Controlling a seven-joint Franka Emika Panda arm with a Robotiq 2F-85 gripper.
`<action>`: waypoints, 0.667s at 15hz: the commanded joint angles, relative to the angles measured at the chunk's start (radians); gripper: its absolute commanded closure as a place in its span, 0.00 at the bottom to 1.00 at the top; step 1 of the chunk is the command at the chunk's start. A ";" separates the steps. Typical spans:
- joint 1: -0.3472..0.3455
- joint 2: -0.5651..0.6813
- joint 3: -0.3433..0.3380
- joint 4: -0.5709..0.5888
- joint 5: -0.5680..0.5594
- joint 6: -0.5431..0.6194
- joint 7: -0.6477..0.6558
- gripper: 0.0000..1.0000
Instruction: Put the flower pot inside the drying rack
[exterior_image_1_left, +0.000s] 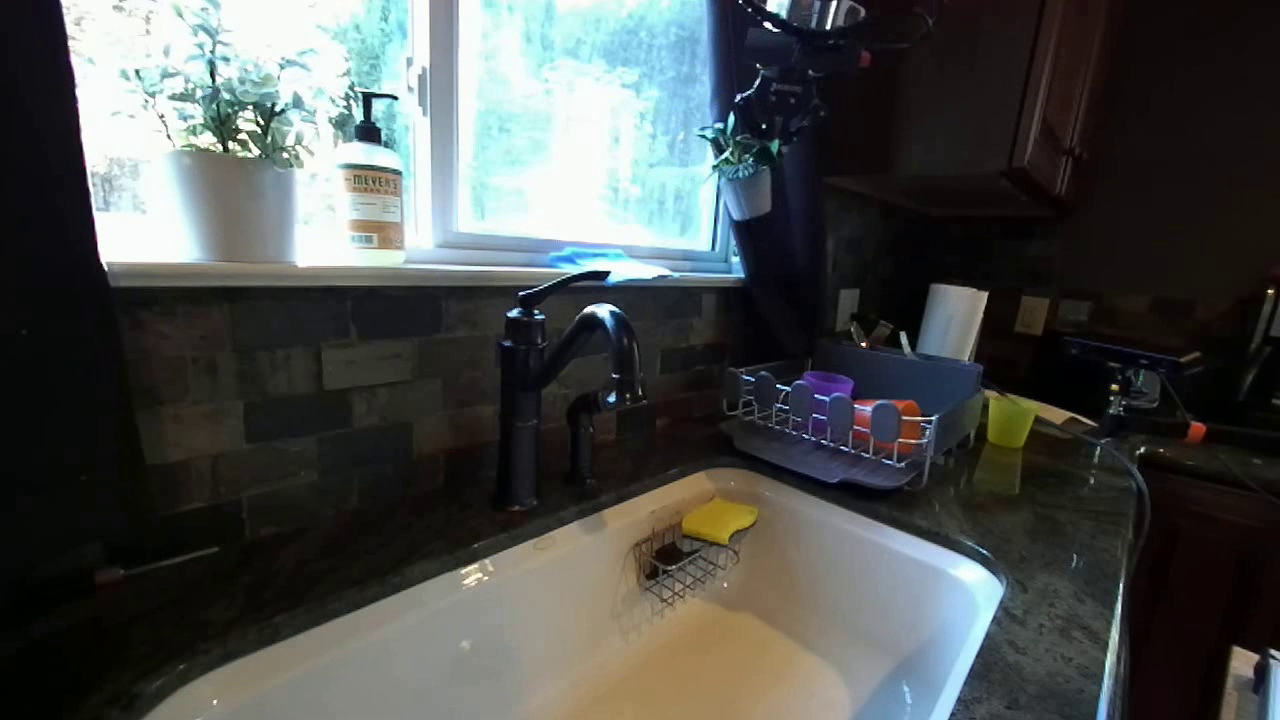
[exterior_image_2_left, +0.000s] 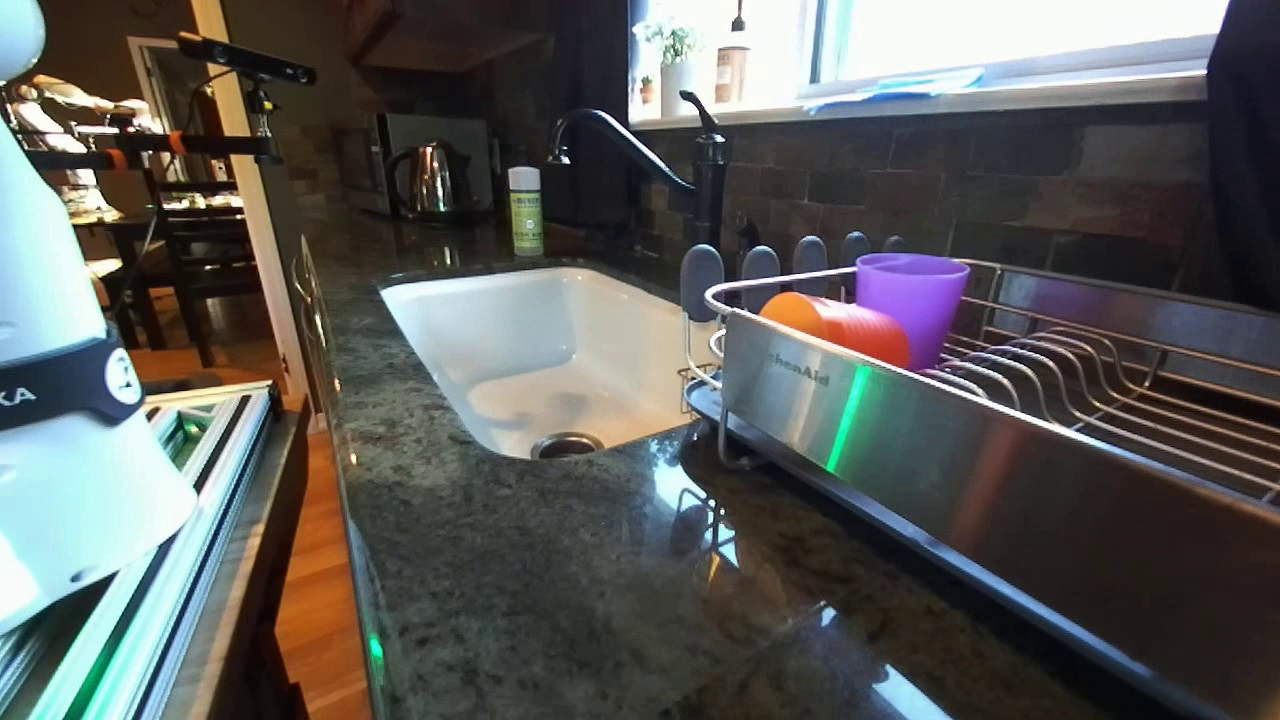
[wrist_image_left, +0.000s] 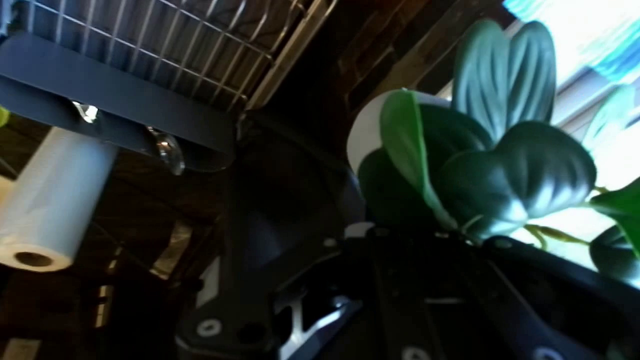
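Observation:
The flower pot (exterior_image_1_left: 748, 192), small and pale grey with green leaves, hangs in the air before the dark curtain, slightly tilted. My gripper (exterior_image_1_left: 778, 145) is above and behind it, dark and hard to make out. In the wrist view the pot's pale rim (wrist_image_left: 364, 131) shows behind broad leaves, and the gripper's fingers (wrist_image_left: 425, 237) are closed around its near side; the contact is dark. The drying rack (exterior_image_1_left: 905, 375) stands on the counter below and right of the pot. Its steel wall (exterior_image_2_left: 960, 470) and wires (wrist_image_left: 289, 57) also show. Pot and gripper are out of that exterior view.
A purple cup (exterior_image_2_left: 915, 300) and orange cup (exterior_image_2_left: 850, 325) occupy the rack's sink end. A yellow-green cup (exterior_image_1_left: 1010, 420) and paper towel roll (exterior_image_1_left: 952, 320) stand beyond. The faucet (exterior_image_1_left: 520, 400), white sink (exterior_image_1_left: 900, 590), larger potted plant (exterior_image_1_left: 235, 205) and soap bottle (exterior_image_1_left: 370, 190) are nearby.

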 joint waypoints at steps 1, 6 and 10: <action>-0.070 -0.178 0.031 -0.240 -0.062 0.001 0.197 0.98; -0.121 -0.169 0.052 -0.235 -0.023 -0.004 0.174 0.91; -0.121 -0.180 0.060 -0.248 -0.021 -0.005 0.188 0.91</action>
